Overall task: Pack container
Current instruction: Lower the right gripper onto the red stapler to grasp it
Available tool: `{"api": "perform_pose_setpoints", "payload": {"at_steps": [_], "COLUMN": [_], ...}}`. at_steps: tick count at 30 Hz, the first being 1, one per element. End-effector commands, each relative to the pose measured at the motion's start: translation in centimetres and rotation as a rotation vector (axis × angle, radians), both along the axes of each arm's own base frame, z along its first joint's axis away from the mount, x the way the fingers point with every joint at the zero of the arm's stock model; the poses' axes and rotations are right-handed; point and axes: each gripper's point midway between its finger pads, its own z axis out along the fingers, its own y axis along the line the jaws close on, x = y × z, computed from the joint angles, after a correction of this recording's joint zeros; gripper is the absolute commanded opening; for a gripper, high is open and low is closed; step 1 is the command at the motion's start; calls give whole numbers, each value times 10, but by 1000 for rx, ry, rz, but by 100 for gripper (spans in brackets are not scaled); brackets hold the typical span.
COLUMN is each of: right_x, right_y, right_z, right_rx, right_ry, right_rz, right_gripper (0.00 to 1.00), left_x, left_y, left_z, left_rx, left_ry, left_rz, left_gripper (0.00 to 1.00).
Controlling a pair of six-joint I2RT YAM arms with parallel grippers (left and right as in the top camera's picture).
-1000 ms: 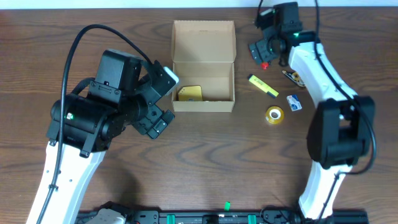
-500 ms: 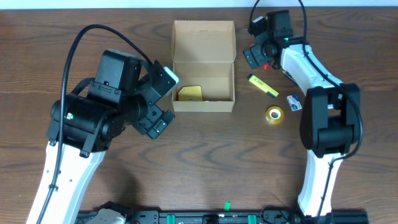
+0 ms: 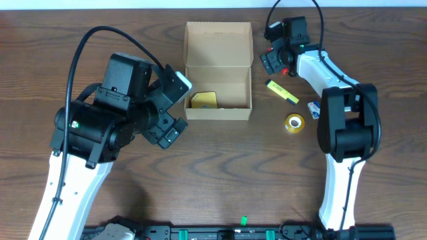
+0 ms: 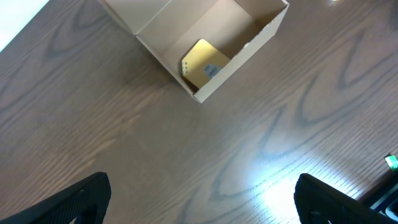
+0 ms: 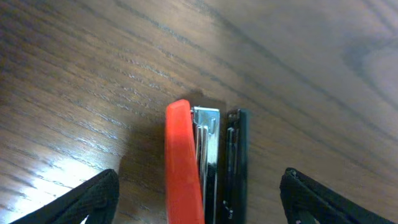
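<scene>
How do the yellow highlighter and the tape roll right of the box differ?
The highlighter is a long thin bar lying diagonally; the tape roll is a round ring lying flat. The highlighter lies closer to the container than the tape roll does. Both are yellow, on the table outside the container, ungripped.

Count, table top:
- tan cardboard container (image 3: 218, 40): one
- yellow pad (image 3: 203, 100) inside it: one
- red-and-black stapler (image 5: 205, 168): one
- yellow highlighter (image 3: 283, 92): one
- tape roll (image 3: 293, 123): one
- small blue-white item (image 3: 313, 107), partly hidden: one
</scene>
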Motion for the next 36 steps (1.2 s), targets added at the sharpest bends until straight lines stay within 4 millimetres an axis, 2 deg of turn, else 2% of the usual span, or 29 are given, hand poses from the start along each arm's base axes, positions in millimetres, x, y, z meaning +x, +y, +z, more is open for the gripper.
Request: {"api": "perform_pose_setpoints", "payload": {"at_steps": [1, 5, 12, 28, 31, 35, 36], "right_x": [2, 8, 8, 8, 8, 9, 10], "right_y": [-3, -8, -17, -12, -12, -11, -11], "right_z": [-10, -13, -17, -17, -17, -15, -13], "right_rx": [24, 54, 87, 143, 143, 144, 146], "right_ry": [12, -1, 7, 18, 17, 10, 5], "right_rz": [-27, -77, -142, -175, -175, -174, -174], "right_gripper": [77, 75, 65, 34, 24, 1, 1], "left_x": [2, 2, 2, 2, 2, 2, 2], "left_y": [1, 1, 1, 1, 1, 1, 1], "left_z": [11, 11, 11, 11, 11, 11, 11], "left_rx": [-3, -3, -3, -3, -3, -3, -3], "left_ry": [-31, -31, -31, -31, -31, -31, -31], "left_rz": [-4, -4, -4, -4, -4, -4, -4], "left_gripper": [95, 95, 95, 95, 95, 95, 95]}}
